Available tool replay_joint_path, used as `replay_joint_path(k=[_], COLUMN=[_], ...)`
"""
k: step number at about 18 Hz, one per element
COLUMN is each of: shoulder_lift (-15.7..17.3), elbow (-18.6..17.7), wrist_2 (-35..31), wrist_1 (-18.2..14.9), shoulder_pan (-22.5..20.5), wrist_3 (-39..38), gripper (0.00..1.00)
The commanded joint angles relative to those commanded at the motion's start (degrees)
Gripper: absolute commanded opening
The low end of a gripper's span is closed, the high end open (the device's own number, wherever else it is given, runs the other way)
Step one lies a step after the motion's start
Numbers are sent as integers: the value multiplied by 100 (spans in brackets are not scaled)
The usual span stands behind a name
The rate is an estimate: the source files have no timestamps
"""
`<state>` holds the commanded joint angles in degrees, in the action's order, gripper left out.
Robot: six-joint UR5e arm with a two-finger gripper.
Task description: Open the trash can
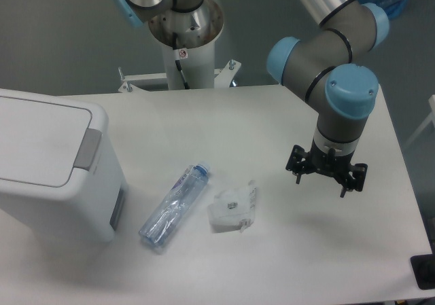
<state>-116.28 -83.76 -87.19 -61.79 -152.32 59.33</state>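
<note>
The trash can (54,196) is a large white boxy bin at the left edge of the table. Its flat white lid (37,138) lies shut, with a grey latch tab (87,149) on the right side of the lid. My gripper (326,177) hangs pointing down over the right part of the table, far to the right of the bin and touching nothing. Its fingers are in plain sight below the wrist, and they are open.
A clear plastic bottle with a blue cap (175,206) lies on the table just right of the bin. A crumpled white plastic wrapper (233,208) lies beside it. The arm's base column (185,40) stands at the table's far edge.
</note>
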Motion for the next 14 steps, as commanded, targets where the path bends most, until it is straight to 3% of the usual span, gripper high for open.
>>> replay_joint_path(k=[10, 14], shoulder_lift=[53, 61], elbow=[-18, -88], wrist_2=[35, 386], wrist_1=[79, 123], shoulder_pan=[35, 44], wrist_3=[88, -131], gripper=[100, 100])
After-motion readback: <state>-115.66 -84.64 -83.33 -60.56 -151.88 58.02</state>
